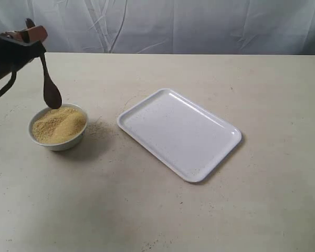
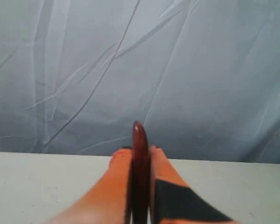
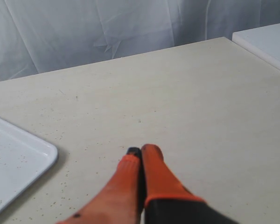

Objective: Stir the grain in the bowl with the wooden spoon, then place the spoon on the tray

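My left pincer (image 1: 27, 35) is clamped tight on the top end of the wooden spoon (image 1: 46, 73). The spoon hangs almost straight down. Its scoop is over the back edge of the bowl (image 1: 68, 142), just above the grain (image 1: 59, 126). I cannot tell if it touches the grain. My right pincer (image 3: 142, 151) is squeezed closed with nothing in it. It is well above the worktop (image 1: 147, 210), well to the right of the tray (image 1: 178, 134).

I think step 1, the stirring, is either starting or ending. I cannot tell which. Step 2 is not done: the spoon is not on the tray, which lies well apart from the bowl.

The spoon is dark reddish brown and shiny, with a thin handle and a small oval scoop. The grain is sandy yellow and heaped unevenly. A few grains lie beside the bowl.
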